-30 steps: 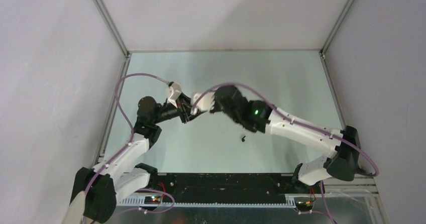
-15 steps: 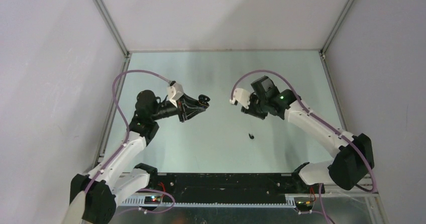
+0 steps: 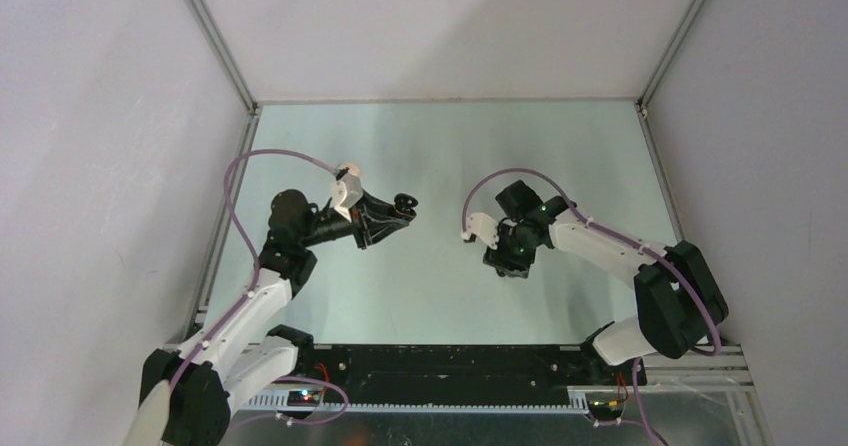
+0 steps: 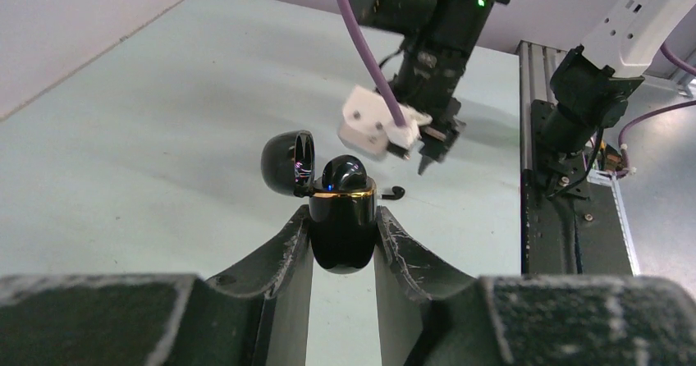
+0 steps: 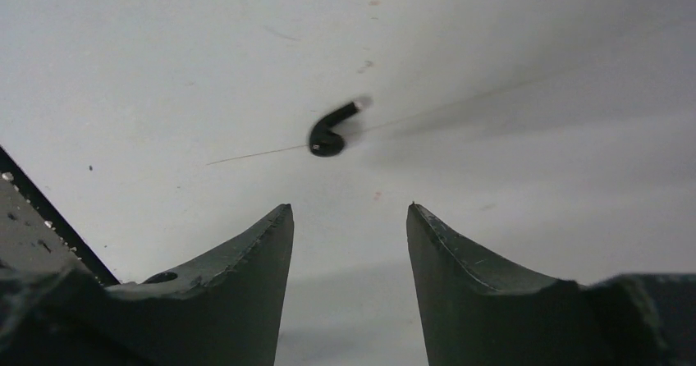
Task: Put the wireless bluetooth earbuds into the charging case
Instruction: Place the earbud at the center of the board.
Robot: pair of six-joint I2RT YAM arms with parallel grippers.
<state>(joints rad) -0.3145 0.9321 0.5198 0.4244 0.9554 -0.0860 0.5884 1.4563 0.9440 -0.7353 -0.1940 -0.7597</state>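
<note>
One black earbud [image 5: 332,132] lies near the table's [image 5: 164,54] middle, under my right gripper [image 5: 349,210], jaws apart and empty; my left gripper [image 4: 343,218] clamps the open charging case [image 4: 343,189].

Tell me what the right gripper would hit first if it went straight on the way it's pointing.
Probably the black earbud, lying on the table just ahead of the open right gripper. Depth is unclear, so the tips might touch the table first.
</note>
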